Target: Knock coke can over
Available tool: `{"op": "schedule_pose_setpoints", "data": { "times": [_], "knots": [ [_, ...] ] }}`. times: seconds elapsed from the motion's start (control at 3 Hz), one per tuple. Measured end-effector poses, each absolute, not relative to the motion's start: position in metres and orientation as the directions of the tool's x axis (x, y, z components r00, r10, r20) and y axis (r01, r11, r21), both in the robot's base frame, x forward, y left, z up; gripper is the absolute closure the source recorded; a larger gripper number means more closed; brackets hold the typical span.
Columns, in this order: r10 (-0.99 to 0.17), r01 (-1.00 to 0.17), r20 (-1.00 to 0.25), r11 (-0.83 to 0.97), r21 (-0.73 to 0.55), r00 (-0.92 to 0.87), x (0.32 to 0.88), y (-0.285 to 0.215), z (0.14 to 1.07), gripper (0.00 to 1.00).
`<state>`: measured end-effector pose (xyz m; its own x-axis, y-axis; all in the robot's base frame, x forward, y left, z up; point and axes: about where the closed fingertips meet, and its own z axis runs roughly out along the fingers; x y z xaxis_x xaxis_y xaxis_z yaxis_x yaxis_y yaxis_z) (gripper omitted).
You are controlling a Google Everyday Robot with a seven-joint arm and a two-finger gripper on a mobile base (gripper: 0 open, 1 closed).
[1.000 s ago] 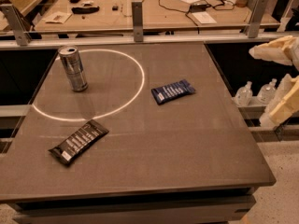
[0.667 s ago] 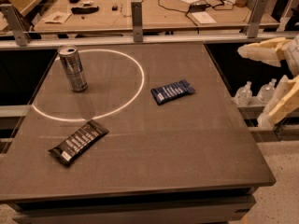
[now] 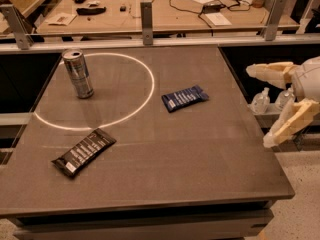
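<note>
The coke can [image 3: 80,74], a slim silvery-grey can with darker bands and a shiny rimmed top, stands upright at the far left of the brown table [image 3: 200,149], inside a white ring of light. My gripper [image 3: 259,106] is at the right edge of the view, beside the table's right side and far from the can. Its two cream fingers are spread wide apart, one [image 3: 267,71] above and one [image 3: 290,124] below, with nothing between them.
A blue snack wrapper [image 3: 184,98] lies near the table's middle. A black wrapper [image 3: 84,152] lies at the front left. A rail with metal posts [image 3: 146,15] runs along the far edge, with a cluttered bench behind. Clear bottles [image 3: 261,102] stand to the right, below table level.
My gripper has moved leftward, in from the right edge toward the table. The can and both wrappers have not moved.
</note>
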<state>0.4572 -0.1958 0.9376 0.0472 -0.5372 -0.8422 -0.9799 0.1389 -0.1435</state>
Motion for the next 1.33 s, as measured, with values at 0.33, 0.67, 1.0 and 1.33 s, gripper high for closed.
{"op": "schedule_pose_setpoints", "data": {
  "times": [0.33,0.67,1.0,1.33],
  "knots": [
    [-0.494,-0.977,-0.870,0.177,-0.115,0.013,0.481,-0.199,0.908,0.00],
    [-0.450,-0.977,-0.893,0.186,-0.105,0.010,0.506,-0.191,0.893,0.00],
    [-0.419,-0.978,-0.908,0.182,-0.104,0.019,0.522,-0.182,0.888,0.00],
    [-0.476,-0.972,-0.879,0.190,-0.138,0.032,0.530,-0.170,0.884,0.00]
  ]
}}
